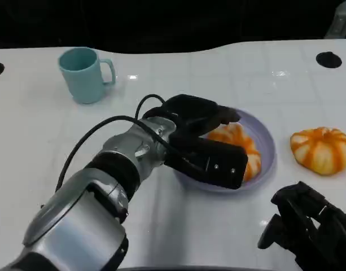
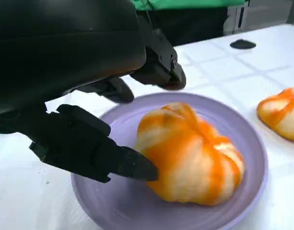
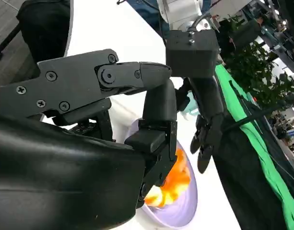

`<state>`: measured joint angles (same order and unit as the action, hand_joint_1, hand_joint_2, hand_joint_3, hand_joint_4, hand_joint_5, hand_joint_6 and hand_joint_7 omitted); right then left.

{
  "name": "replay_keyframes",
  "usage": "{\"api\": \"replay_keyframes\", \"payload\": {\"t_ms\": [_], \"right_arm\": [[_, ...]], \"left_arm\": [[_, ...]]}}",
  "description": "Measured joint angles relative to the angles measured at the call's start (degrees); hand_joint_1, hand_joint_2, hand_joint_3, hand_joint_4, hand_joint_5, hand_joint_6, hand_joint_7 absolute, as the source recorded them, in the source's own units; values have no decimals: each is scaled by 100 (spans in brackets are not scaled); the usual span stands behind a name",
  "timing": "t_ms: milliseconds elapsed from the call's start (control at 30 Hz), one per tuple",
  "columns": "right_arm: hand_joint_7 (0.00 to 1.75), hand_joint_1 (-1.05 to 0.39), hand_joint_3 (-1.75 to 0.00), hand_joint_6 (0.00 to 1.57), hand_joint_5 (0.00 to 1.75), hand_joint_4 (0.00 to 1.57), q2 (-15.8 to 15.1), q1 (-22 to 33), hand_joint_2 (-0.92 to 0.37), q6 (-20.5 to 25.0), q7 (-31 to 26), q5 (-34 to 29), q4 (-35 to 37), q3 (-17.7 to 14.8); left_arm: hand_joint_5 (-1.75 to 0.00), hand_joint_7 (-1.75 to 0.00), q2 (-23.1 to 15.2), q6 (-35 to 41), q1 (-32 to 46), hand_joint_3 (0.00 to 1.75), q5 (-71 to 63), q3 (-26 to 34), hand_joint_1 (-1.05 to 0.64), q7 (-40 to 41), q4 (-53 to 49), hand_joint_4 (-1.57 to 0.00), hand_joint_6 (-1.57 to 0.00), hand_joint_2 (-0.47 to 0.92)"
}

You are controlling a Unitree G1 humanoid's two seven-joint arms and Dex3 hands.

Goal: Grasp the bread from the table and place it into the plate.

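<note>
Two orange-striped breads: one bread in the plate (image 1: pixel 240 148), on my lilac plate (image 1: pixel 267 141); one second bread (image 1: pixel 321 148) on the white table (image 1: pixel 37 130), well apart to its right. My left hand (image 1: pixel 204 141) over the plate, fingers (image 2: pixel 123 163) apart, one tip touching the bread. My right hand (image 1: pixel 311 228) low, fingers apart, holding nothing. One teal mug (image 1: pixel 82 73), far left.

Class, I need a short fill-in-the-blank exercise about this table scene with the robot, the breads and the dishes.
1. The bread under the left hand lies in the purple ____.
2. The second bread lies on the white ____.
3. The handled vessel at the far left of the table is a teal ____.
4. The right hand holds ____.

Missing words: plate; table; mug; nothing
</note>
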<state>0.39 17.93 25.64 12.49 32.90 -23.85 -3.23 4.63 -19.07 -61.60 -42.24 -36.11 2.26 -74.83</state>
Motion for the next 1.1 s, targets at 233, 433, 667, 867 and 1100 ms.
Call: {"api": "replay_keyframes", "payload": {"t_ms": [233, 433, 667, 867, 1100], "right_arm": [[140, -51, -27, 52, 170, 55, 0, 0, -92, 0, 0, 0, 0, 0], [141, -51, -26, 52, 171, 55, 0, -2, -92, 0, 0, 0, 1, -1], [140, -53, -24, 52, 171, 56, -1, -7, -92, 0, 0, 0, 5, -16], [140, -52, -25, 52, 171, 56, -3, -12, -92, 1, 0, 0, 7, -28], [140, -52, -25, 52, 171, 56, -3, -48, -92, 8, -12, 5, 7, -30]], "left_arm": [[-8, 0, -1, 54, -4, 34, -1, -21, -78, -81, 1, -7, -12, 92], [-5, -1, -81, 55, -39, 50, 23, -4, -96, -551, 8, -5, -12, 92], [-8, -2, -278, -388, -34, 52, 902, 766, -92, -1134, 226, -10, -14, 92], [-12, -4, -514, -778, 69, 51, 1473, 1251, -88, -1601, 423, -15, -18, 92], [-47, -13, -591, -1076, 619, 42, 2483, 2071, -81, -2115, 595, -32, -42, 92]]}}
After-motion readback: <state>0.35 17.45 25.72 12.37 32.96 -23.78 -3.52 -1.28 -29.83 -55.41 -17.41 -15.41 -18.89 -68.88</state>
